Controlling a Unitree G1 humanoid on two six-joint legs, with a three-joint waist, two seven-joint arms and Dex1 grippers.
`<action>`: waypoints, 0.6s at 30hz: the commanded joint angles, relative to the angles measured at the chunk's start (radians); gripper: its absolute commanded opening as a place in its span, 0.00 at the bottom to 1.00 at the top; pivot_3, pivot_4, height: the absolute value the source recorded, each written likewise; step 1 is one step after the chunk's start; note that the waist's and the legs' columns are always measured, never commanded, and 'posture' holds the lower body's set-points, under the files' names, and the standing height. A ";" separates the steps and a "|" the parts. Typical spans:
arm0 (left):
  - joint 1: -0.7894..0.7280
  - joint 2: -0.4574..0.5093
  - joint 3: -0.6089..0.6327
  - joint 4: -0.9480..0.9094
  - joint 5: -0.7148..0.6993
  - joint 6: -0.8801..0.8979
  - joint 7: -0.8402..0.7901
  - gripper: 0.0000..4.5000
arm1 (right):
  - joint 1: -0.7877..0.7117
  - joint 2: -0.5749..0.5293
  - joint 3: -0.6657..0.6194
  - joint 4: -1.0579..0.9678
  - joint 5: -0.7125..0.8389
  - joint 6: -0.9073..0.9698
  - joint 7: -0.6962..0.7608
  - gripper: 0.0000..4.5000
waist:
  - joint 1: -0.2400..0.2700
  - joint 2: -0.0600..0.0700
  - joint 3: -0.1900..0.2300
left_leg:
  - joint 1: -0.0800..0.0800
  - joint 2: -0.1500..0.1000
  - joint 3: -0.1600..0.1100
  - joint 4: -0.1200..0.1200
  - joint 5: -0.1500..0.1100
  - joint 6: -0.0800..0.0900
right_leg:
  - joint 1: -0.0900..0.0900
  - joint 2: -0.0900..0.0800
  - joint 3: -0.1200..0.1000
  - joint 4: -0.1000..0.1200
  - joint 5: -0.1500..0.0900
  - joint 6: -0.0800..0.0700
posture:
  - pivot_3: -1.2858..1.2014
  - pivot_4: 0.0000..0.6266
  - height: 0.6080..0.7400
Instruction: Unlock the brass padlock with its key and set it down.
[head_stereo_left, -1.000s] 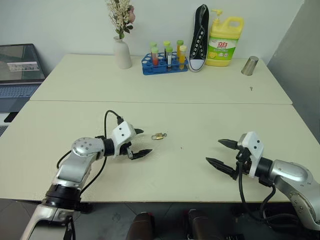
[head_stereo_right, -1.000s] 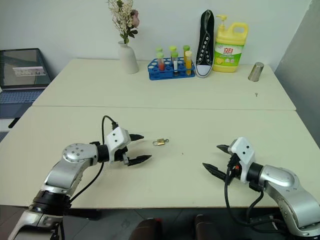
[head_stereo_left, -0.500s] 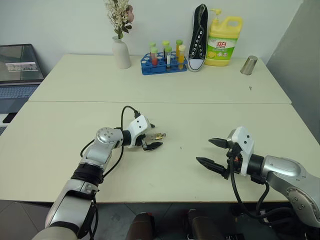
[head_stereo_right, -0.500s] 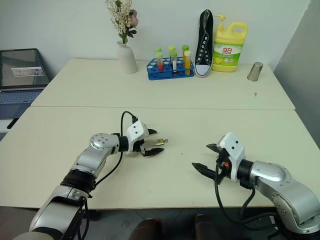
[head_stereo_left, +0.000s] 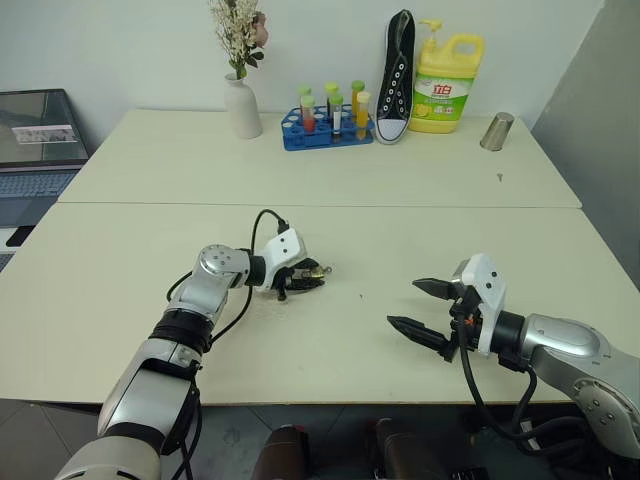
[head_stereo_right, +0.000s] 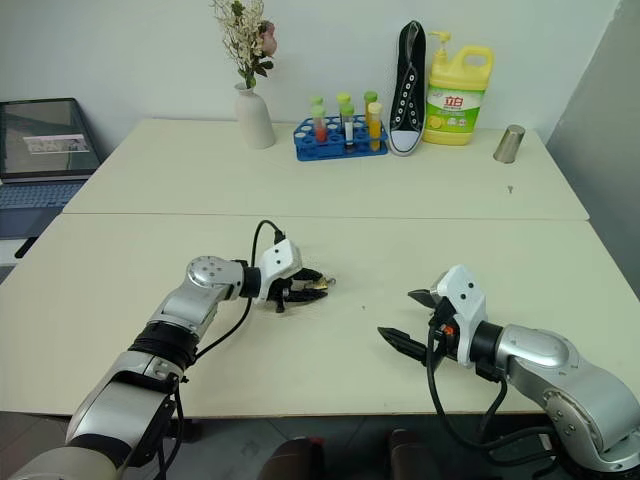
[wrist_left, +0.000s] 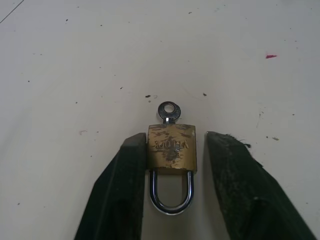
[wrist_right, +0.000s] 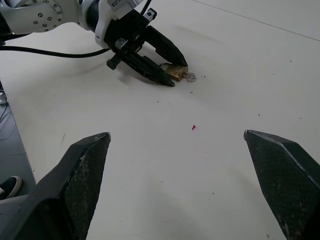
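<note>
The brass padlock (wrist_left: 171, 152) lies flat on the cream table (head_stereo_left: 450, 240), left of the middle. The key (wrist_left: 169, 111) sits in its keyhole, with the ring head poking out of the body's end. My left gripper (head_stereo_left: 308, 277) straddles the padlock with its jaws narrowed. One finger (wrist_left: 131, 165) touches the lock's side, and a thin gap shows between the lock and the other finger (wrist_left: 230, 170). The silver shackle (wrist_left: 171, 197) points back between the fingers. My right gripper (head_stereo_left: 403, 303) hovers wide open over the table at the right, well apart from the lock and holding nothing.
Along the far table's back edge stand a vase of flowers (head_stereo_left: 242, 105), a blue rack of test tubes (head_stereo_left: 325, 128), a black shoe (head_stereo_left: 397, 75), a yellow detergent bottle (head_stereo_left: 447, 70) and a metal cup (head_stereo_left: 498, 131). A laptop (head_stereo_left: 35, 140) sits at far left.
My left gripper has reached forward to the padlock and narrowed its jaws from wide open to close about it. The right gripper has drifted slightly left and is still open.
</note>
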 joint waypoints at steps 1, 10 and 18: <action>0.014 0.015 -0.022 0.027 0.053 0.013 0.009 0.21 | 0.004 -0.009 -0.031 -0.030 0.011 -0.019 -0.004 1.00 | 0.000 0.000 0.000 | 0.000 0.000 0.000 0.000 0.000 0.000 | 0.000 0.000 0.000 0.000 0.000 0.000 | 0.52 0.24 1.00; 0.105 0.042 -0.030 -0.207 0.006 -0.114 -0.086 0.21 | 0.075 -0.051 -0.059 -0.018 -0.047 -0.111 0.028 1.00 | -0.001 0.000 0.000 | -0.001 0.000 0.000 -0.001 0.000 0.000 | 0.000 0.000 0.001 -0.001 0.000 0.000 | 0.52 0.24 1.00; 0.147 0.026 0.013 -0.447 -0.027 -0.379 -0.042 0.21 | 0.138 -0.066 -0.085 -0.012 -0.091 -0.240 0.081 1.00 | 0.002 -0.001 0.000 | -0.001 0.000 0.000 0.000 0.000 0.000 | -0.001 -0.001 0.001 -0.001 0.000 0.000 | 0.52 0.24 1.00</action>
